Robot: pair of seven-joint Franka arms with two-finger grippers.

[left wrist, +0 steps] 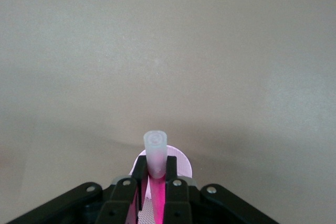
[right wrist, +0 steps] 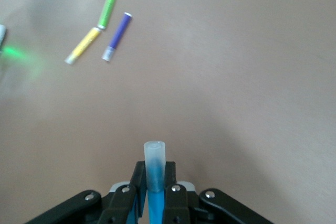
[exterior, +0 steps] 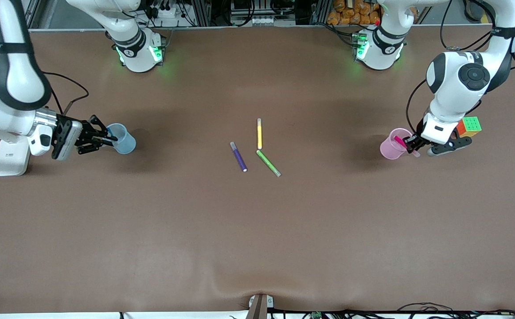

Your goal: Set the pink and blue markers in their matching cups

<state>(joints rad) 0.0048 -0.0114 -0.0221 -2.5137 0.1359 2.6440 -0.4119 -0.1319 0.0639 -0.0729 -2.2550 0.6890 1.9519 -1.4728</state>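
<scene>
My left gripper (exterior: 410,144) is shut on the pink marker (exterior: 400,141), whose magenta end dips into the mouth of the light pink cup (exterior: 392,145) at the left arm's end of the table. In the left wrist view, fingers (left wrist: 175,174) clamp the marker (left wrist: 156,153), with the cup's rim (left wrist: 181,162) just under it. My right gripper (exterior: 107,138) is shut on the blue marker (exterior: 112,137) at the mouth of the light blue cup (exterior: 123,139) at the right arm's end. The right wrist view shows the marker's grey end (right wrist: 155,162) between the fingers (right wrist: 171,177).
Purple (exterior: 239,156), yellow (exterior: 259,133) and green (exterior: 268,163) pens lie together mid-table; they also show in the right wrist view, purple (right wrist: 117,36), yellow (right wrist: 84,45) and green (right wrist: 107,6). A colourful puzzle cube (exterior: 469,126) sits beside the left gripper, away from the pink cup.
</scene>
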